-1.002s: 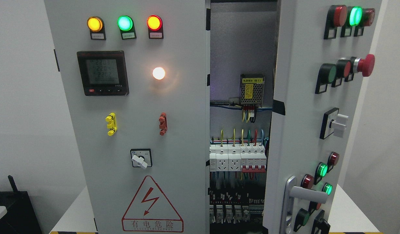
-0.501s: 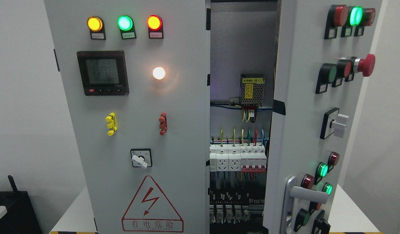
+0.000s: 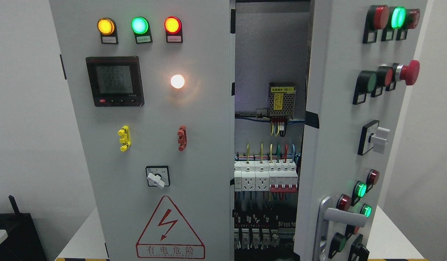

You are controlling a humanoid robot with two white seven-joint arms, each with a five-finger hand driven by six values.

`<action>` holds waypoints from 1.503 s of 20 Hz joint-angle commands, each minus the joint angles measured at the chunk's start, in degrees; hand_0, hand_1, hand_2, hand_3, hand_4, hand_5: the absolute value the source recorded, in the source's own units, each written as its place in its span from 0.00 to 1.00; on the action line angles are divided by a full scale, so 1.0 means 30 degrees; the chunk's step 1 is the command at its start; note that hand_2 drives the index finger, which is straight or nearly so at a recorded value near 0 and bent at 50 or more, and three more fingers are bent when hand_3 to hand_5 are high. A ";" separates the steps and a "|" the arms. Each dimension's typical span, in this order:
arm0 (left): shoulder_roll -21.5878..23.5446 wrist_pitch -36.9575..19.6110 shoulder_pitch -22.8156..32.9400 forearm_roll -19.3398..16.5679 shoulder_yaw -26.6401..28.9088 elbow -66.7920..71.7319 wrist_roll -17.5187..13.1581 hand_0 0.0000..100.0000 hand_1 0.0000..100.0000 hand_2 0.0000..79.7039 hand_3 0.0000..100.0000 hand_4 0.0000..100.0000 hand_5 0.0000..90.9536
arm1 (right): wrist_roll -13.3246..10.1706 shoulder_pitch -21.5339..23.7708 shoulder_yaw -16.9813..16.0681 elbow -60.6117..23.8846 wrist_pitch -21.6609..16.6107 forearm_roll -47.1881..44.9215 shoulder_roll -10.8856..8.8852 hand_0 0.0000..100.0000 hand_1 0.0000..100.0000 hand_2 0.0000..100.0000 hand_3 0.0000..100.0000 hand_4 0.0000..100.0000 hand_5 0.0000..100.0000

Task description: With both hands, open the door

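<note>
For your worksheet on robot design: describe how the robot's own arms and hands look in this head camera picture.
Neither arm nor hand shows here, so their look cannot be described. The view holds mainly the grey cabinet: its right door stands ajar, with a silver handle, and wiring shows inside.

The scene is bright and evenly lit, with soft white light on the grey cabinet panel (image 3: 194,145) and no hard shadows on it. The white lamp (image 3: 177,81) is overexposed and throws a warm halo on the metal around it. The amber lamp (image 3: 106,26), green lamp (image 3: 139,25) and red lamp (image 3: 172,24) glow strongly, their centres a little washed out. Inside the opening the upper back wall (image 3: 269,54) is grey and dimmer, and the lowest part near the breakers (image 3: 267,179) falls into dark shadow. The open right door (image 3: 336,137) is sharp. The meter screen (image 3: 114,79) shows faint, slightly blurred digits. No fingers are visible to give places from.
</note>
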 commanded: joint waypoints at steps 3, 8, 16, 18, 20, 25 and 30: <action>0.7017 -0.0163 -0.0071 0.2479 0.0908 -0.2631 -0.1902 0.00 0.00 0.00 0.00 0.04 0.00 | 0.0008 0.0003 -0.0065 0.0147 0.0011 0.0000 -0.0352 0.00 0.00 0.00 0.00 0.00 0.00; 0.9736 -0.0192 -0.0071 0.5692 0.0937 -0.2632 -0.3925 0.00 0.00 0.00 0.00 0.04 0.00 | 0.0008 0.0003 -0.0124 0.0235 0.0011 0.0000 -0.0352 0.00 0.00 0.00 0.00 0.00 0.00; 1.2467 -0.0485 -0.0334 0.9068 0.3601 -0.2631 -0.4953 0.00 0.00 0.00 0.00 0.04 0.00 | 0.0008 -0.0026 -0.0095 0.0294 0.0011 0.0029 -0.0381 0.00 0.00 0.00 0.00 0.00 0.00; 1.3138 -0.0456 -0.0743 0.9769 0.3925 -0.2661 -0.5128 0.00 0.00 0.00 0.00 0.04 0.00 | 0.0008 -0.0026 -0.0095 0.0352 0.0011 0.0000 -0.0381 0.00 0.00 0.00 0.00 0.00 0.00; 1.4220 -0.0456 -0.1387 1.1085 0.3955 -0.2720 -0.5217 0.00 0.00 0.00 0.00 0.04 0.00 | 0.0008 -0.0026 -0.0095 0.0440 0.0011 0.0029 -0.0381 0.00 0.00 0.00 0.00 0.00 0.00; 1.5163 -0.0281 -0.3468 1.2821 0.3955 -0.2720 -0.5625 0.00 0.00 0.00 0.00 0.04 0.00 | 0.0008 -0.0026 -0.0036 0.0586 0.0011 0.0029 -0.0352 0.00 0.00 0.00 0.00 0.00 0.00; 1.5076 -0.0251 -0.4695 1.2821 0.3926 -0.2690 -0.6242 0.00 0.00 0.00 0.00 0.04 0.00 | 0.0008 -0.0026 -0.0036 0.0762 0.0011 0.0029 -0.0352 0.00 0.00 0.00 0.00 0.00 0.00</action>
